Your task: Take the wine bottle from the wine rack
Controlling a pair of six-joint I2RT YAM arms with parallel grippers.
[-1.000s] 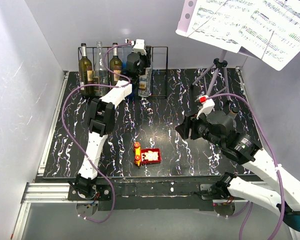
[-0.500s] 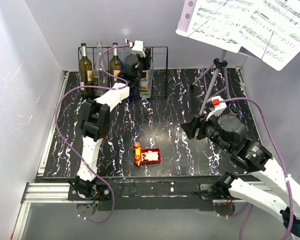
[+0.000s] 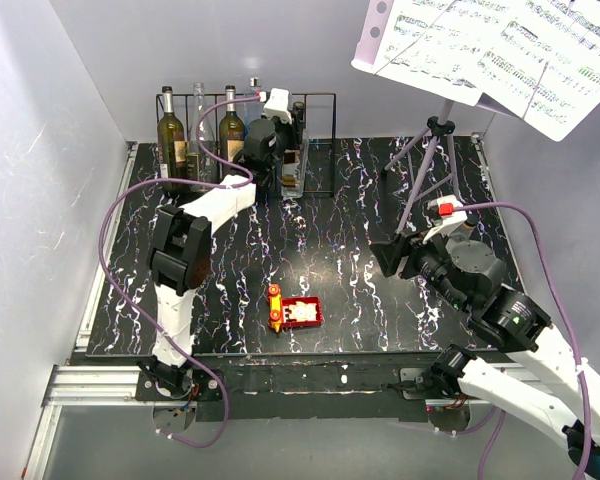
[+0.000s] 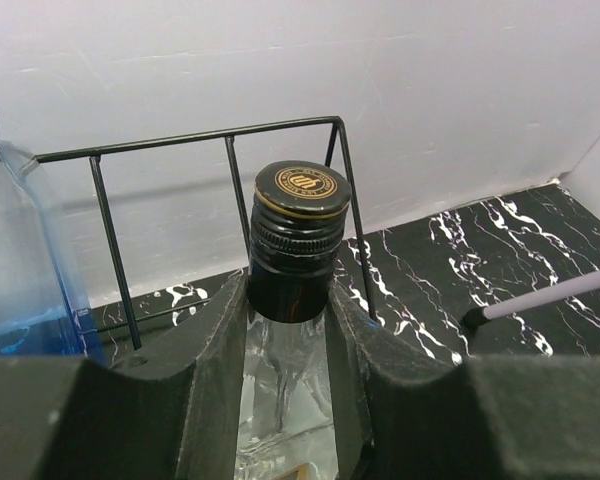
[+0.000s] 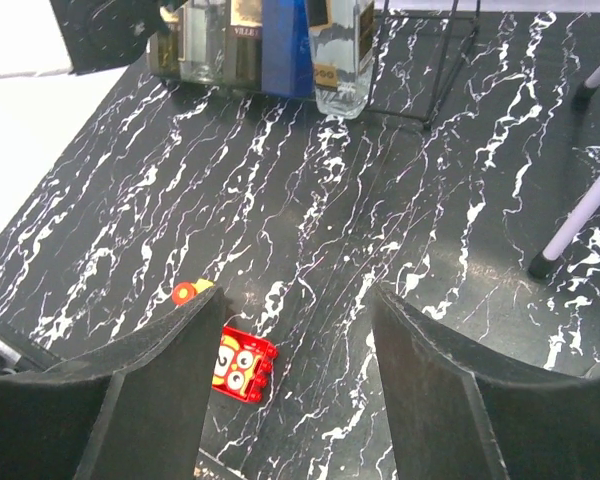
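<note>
Our left gripper (image 4: 290, 300) is closed on the neck of the wine bottle (image 4: 300, 230). In the left wrist view its two dark fingers (image 4: 215, 350) press in from either side just under the black screw cap with the gold emblem. We judge that spot is chosen because the neck was the only part standing above the wire. The bottle's body hangs in front of the wine rack (image 4: 180, 139), whose top rail and upright dividers run right behind the cap.

In the overhead view the rack sits at the upper centre of the frame against the back wall. The clear bottle we hold was its rightmost one. A blue bottle (image 4: 20, 260) stands just beside it at the left edge of the wrist view, and two green bottles (image 3: 170, 140) stand further left. The slots to the right hold nothing.

Our right gripper (image 5: 298, 300) is spread wide and carries nothing. It hangs over the black marbled table (image 3: 360, 250) right of the centre of the overhead frame, well apart from the rack. A red toy block (image 5: 242, 368) lies below it. We read this as keeping out of the lifting arm's way, clear of the music stand (image 3: 430, 160).
</note>
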